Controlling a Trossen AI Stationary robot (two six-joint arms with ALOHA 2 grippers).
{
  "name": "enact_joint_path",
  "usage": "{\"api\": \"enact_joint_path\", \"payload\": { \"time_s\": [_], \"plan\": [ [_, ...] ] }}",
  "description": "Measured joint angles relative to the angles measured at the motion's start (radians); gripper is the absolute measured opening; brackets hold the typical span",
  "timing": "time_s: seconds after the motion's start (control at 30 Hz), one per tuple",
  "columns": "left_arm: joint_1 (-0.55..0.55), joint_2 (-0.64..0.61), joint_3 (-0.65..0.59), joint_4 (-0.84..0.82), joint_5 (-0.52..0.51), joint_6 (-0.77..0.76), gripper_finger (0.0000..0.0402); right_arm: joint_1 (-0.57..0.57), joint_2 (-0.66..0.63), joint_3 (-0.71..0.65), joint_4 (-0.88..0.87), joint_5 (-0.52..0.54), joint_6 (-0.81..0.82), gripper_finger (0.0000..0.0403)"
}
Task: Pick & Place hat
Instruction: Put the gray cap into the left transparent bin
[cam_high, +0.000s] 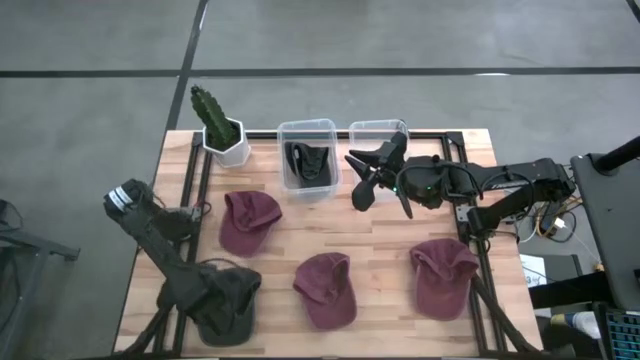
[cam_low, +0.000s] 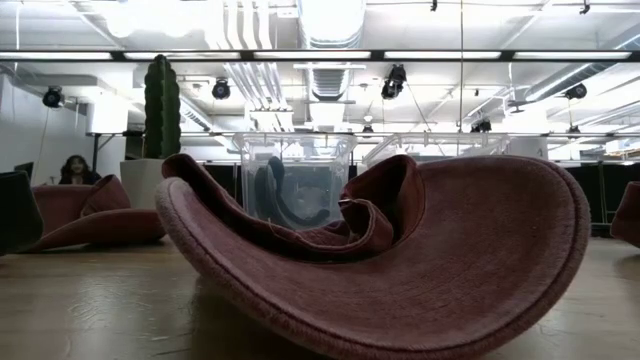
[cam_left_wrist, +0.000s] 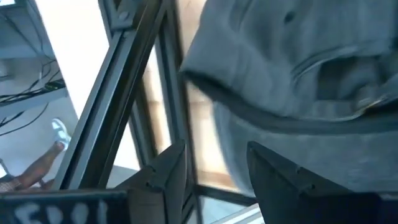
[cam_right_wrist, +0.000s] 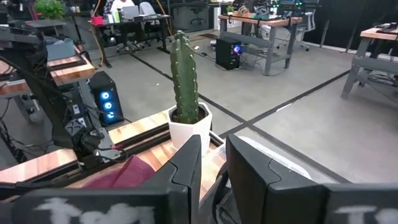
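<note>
3 maroon hats (cam_high: 326, 289) lie on the wooden table (cam_high: 380, 245) near the cactus (cam_high: 212, 115); right gripper (cam_high: 385, 178) hovers nearly closed, beside the bins (cam_high: 308, 152); left gripper (cam_high: 222, 300) sits at a grey hat (cam_high: 235, 305), grip unclear; office behind.

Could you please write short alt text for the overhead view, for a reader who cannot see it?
Seen from above, three maroon caps lie on a wooden table. The left gripper rests at a dark grey cap at the front left corner, and the nearly closed right gripper hovers by two clear bins, one holding a dark cap.

Grey floor (cam_high: 420, 35), ceiling strip lights (cam_low: 320, 55)
</note>
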Motion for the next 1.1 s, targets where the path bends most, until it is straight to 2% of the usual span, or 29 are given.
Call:
{"api": "enact_joint_path", "payload": {
  "time_s": [0.4, 0.77, 1.1],
  "plan": [
    [-0.068, 0.079, -0.008, 0.080, 0.001, -0.037, 0.0160, 0.000, 0.000, 0.000, 0.000, -0.019, 0.004, 0.0068],
    [-0.069, 0.085, -0.152, 0.300, 0.005, -0.038, 0.0160, 0.010, 0.000, 0.000, 0.000, -0.023, 0.003, 0.0068],
    [-0.068, 0.063, -0.168, 0.316, -0.006, -0.052, 0.0160, 0.010, 0.000, 0.000, 0.000, -0.022, 0.001, 0.0068]
  ]
}}
